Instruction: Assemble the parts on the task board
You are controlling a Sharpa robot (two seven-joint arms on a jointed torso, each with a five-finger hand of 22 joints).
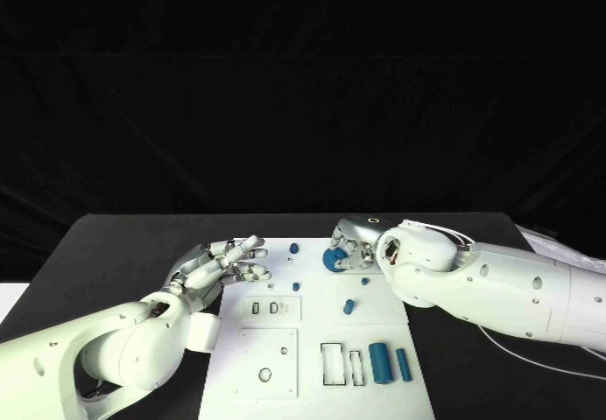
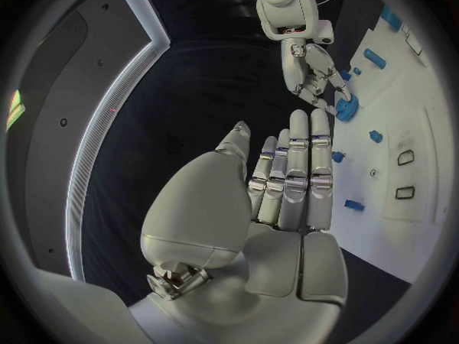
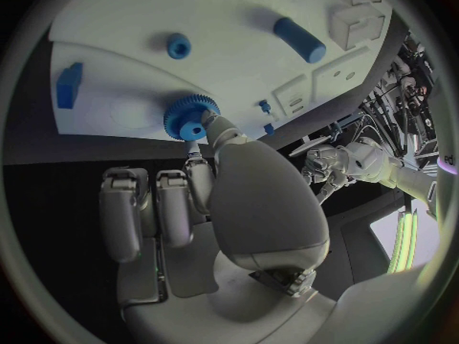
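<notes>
Task board [image 1: 303, 350] bears blue parts; right hand [image 1: 354, 245] grips gear [image 1: 336, 260].

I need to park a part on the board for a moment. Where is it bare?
Bare white lies on the task board along its near edge, below the outlined slots and the two blue bars. The far end is crowded: the right hand holds the blue gear, and the left hand hovers at the left edge.
</notes>
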